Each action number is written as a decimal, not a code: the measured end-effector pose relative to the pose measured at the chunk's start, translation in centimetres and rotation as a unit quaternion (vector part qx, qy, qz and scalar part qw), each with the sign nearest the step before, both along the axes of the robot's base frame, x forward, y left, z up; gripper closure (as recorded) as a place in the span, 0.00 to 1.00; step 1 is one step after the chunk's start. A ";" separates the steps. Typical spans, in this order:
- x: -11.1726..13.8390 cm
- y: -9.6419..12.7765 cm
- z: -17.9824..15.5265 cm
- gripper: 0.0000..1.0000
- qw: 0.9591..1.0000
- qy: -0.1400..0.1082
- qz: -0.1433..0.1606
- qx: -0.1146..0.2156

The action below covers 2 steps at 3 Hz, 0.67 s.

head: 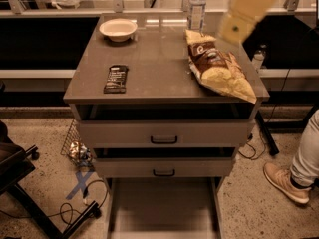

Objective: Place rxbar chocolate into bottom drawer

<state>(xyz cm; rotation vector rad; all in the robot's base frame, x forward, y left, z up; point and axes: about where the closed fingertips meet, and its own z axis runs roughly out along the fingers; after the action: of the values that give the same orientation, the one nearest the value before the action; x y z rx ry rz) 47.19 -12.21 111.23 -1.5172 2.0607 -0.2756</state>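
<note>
Lying flat near the left front of the cabinet top (154, 54), the rxbar chocolate (116, 78) has its long side running near to far. It is well apart from the chip bag (219, 66) on the right and the white bowl (118, 29) at the far left. The bottom drawer (162, 208) stands pulled out toward the camera. The gripper (233, 28) hangs high at the far right, above the chip bag and beside the water bottle (197, 5). The bar is not in it, and whether it is wide or narrow I cannot tell. To my eye the reach should cross left, clear of the bag, then drop straight over the bar's middle. It should pinch across the short width, since the wrapper lies thin and low against the surface.
</note>
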 end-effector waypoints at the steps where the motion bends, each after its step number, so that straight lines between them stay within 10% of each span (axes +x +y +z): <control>1: 6.1 3.0 -0.3 0.00 0.996 0.022 -0.087 0.004; 2: 10.4 5.1 -2.3 0.00 0.986 0.033 -0.162 0.013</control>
<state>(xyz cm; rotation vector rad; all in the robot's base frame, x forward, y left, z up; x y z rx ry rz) 57.56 -7.11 108.96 -1.1843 2.3518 -0.3233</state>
